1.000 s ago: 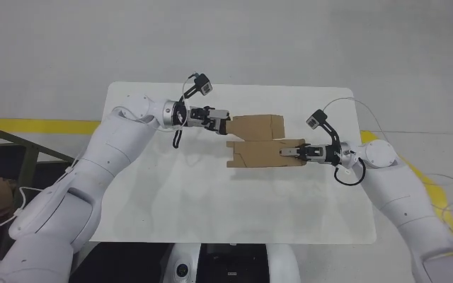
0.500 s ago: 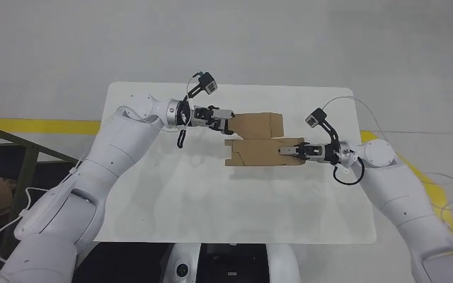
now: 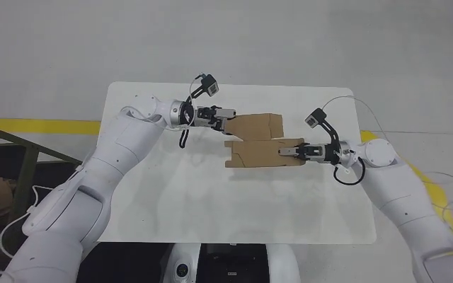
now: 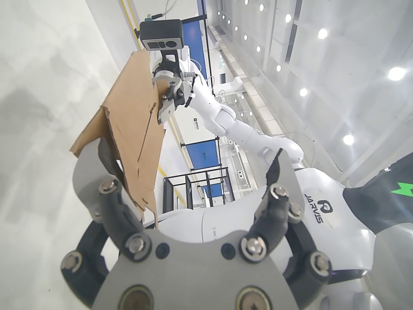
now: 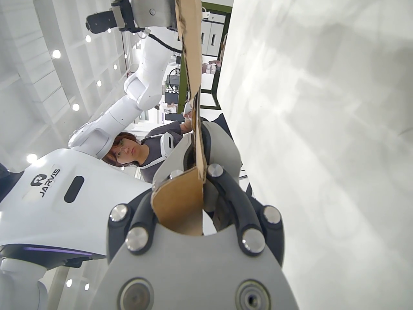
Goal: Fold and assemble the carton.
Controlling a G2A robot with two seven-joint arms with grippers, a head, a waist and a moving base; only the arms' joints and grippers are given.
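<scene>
A flat, partly folded brown carton is held above the middle of the white table. My right gripper is shut on the carton's right end, and the right wrist view shows cardboard pinched between the fingers of that gripper. My left gripper is at the carton's left end with its jaws wide open. In the left wrist view the carton leans against one finger of my left gripper, while the other finger stands well clear. The right gripper shows at the carton's far end.
The table's bare surface stretches toward its front edge and to both sides of the carton. A dark frame stands off the table at the left, beside a yellow floor line.
The left arm's wrist has shifted a little to the right along the carton's left end. The right arm and the carton have hardly moved.
</scene>
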